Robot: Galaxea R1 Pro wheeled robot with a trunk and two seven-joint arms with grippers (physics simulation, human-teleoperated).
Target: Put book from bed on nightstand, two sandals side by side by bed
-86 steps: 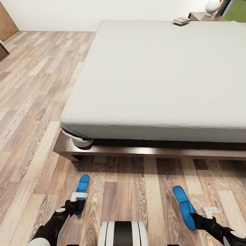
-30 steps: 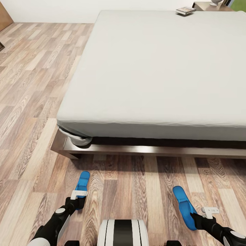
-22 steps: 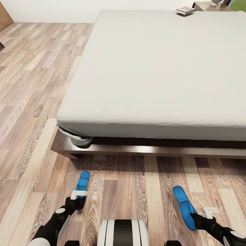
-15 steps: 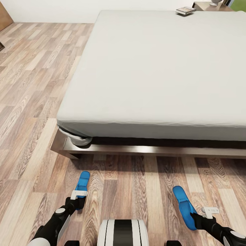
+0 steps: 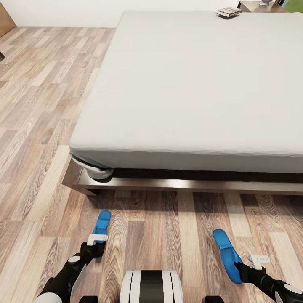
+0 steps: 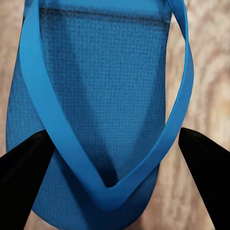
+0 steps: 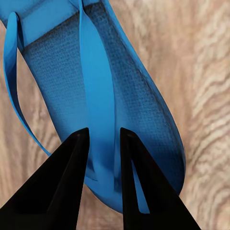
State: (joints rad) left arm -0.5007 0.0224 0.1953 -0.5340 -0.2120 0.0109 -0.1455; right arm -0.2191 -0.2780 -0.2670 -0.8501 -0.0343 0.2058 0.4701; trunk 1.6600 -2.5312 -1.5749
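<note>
Each of my grippers holds one bright blue sandal low over the wood floor in front of the bed's [image 5: 202,84] foot end. My left gripper [image 5: 96,249] is shut on the left sandal [image 5: 102,225]; in the left wrist view its dark fingers [image 6: 23,182] stand at the two outer sides of the strap. My right gripper [image 5: 241,266] is shut on the right sandal [image 5: 223,248], its fingers [image 7: 67,182] pinching a strap [image 7: 98,120]. The two sandals are far apart. The book [image 5: 229,11] lies at the bed's far right corner, by the nightstand [image 5: 252,6].
The bed's dark wooden platform frame [image 5: 168,184] juts out just ahead of both sandals, with a fold of sheet hanging at its left corner [image 5: 97,171]. Open plank floor [image 5: 38,126] runs along the bed's left side. My white base [image 5: 151,287] sits between the arms.
Since the earliest frame the view has shifted so the bed sits a little higher in the picture. Both sandals stay gripped. Over the last second nothing has visibly moved.
</note>
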